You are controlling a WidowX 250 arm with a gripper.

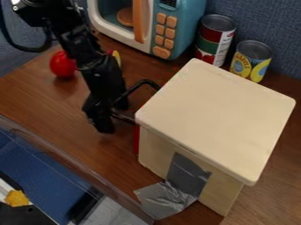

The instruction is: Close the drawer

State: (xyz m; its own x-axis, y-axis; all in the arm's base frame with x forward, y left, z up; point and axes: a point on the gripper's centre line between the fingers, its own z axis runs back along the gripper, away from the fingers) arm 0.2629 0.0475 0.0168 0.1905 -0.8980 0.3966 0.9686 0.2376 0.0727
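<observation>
The black gripper (109, 113) hangs at the left side of a small cabinet with a cream top (217, 116). It is right at the outer end of the drawer's black handle (140, 83) and overlaps part of it; whether it grips the handle I cannot tell. A narrow strip of the red drawer front (136, 139) shows below the top's left corner. The cabinet top hides the rest of the drawer, so how far it stands out is hard to judge.
Behind stand a teal toy microwave (179, 28) and two cans (215, 39), (251, 59). A red round object (63, 64) lies left of the arm. Grey tape (167, 200) runs from the cabinet to the table's front edge.
</observation>
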